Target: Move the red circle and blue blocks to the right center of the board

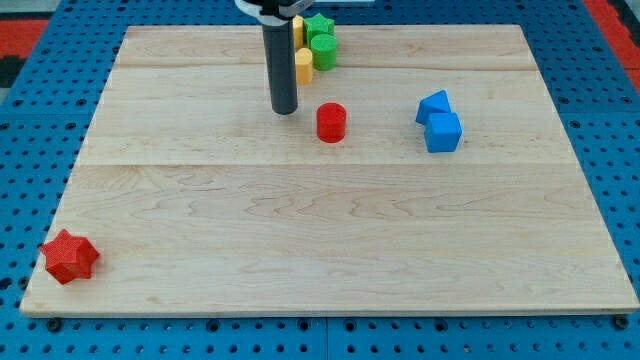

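The red circle block [331, 122] stands on the wooden board [330, 220] a little above its middle. Two blue blocks sit touching at the view's right: a blue cube [443, 132] and, just up-left of it, a blue angular block [433, 105]. My tip [284, 109] is at the lower end of the dark rod, a short way to the view's left of the red circle block and slightly higher, not touching it. The blue blocks lie well to the right of my tip.
A cluster at the view's top centre holds a green star block [319, 26], a green cylinder [323, 50] and yellow blocks [304, 66], partly hidden by the rod. A red star block [68, 257] lies at the bottom left corner.
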Robot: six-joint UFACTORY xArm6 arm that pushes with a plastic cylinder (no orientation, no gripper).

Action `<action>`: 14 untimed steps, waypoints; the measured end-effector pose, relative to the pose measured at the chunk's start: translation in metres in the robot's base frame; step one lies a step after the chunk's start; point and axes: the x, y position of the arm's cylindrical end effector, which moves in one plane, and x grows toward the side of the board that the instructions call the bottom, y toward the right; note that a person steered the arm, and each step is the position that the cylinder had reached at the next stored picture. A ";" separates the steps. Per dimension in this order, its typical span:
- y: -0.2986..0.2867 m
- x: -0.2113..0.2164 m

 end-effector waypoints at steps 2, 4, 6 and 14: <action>0.093 0.005; 0.099 0.001; 0.204 -0.018; 0.163 0.032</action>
